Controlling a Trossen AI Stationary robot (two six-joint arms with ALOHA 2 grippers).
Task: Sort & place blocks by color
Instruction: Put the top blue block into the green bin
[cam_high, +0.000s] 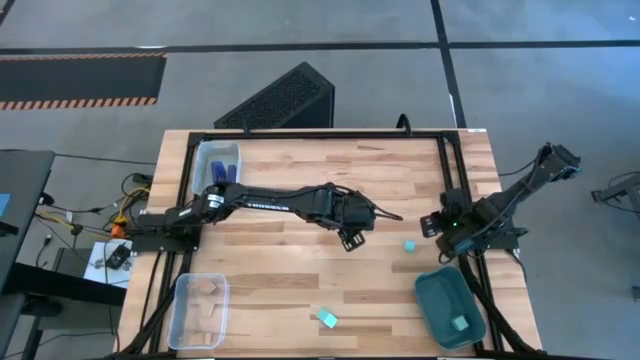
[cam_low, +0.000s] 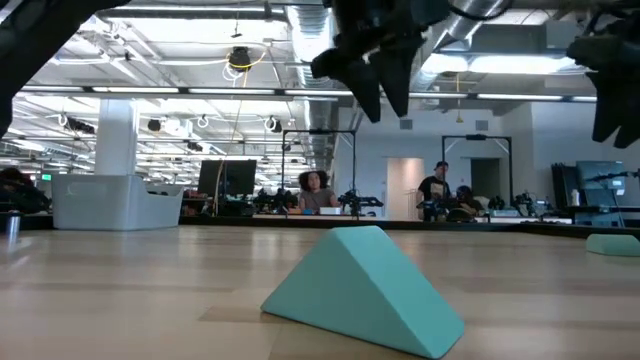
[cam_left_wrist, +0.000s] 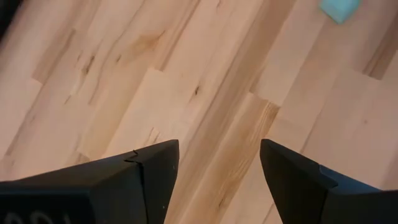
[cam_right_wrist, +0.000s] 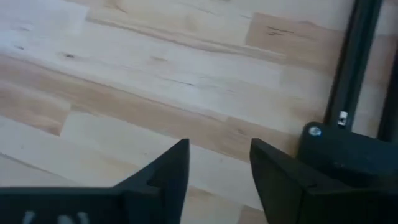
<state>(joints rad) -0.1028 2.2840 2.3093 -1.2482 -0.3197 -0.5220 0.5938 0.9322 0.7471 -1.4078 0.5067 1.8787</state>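
Teal and wedge-shaped, one block (cam_low: 365, 290) fills the foreground of your low view, lying loose on the desk (cam_high: 300, 170) near its front edge.

Your left end effector (cam_high: 352, 238) hangs above the middle of the desk with its fingers (cam_left_wrist: 143, 180) spread wide and nothing between them. A second teal block (cam_high: 409, 246) sits on bare wood just to its right, apart from it.

Your right end effector (cam_right_wrist: 217, 180) waits at the desk's right edge, also parted and empty.

Outward from there, a dark teal tray (cam_high: 432, 300) at the front right already holds one teal piece (cam_high: 459, 323). A clear bin (cam_high: 215, 150) at the back left holds dark blue bars (cam_high: 224, 168). Another clear bin (cam_high: 183, 310) at the front left holds pale tan pieces (cam_high: 208, 288).

Sorting looks mostly finished: blue and tan appear binned, and the two loose teal blocks remain to go into the tray.
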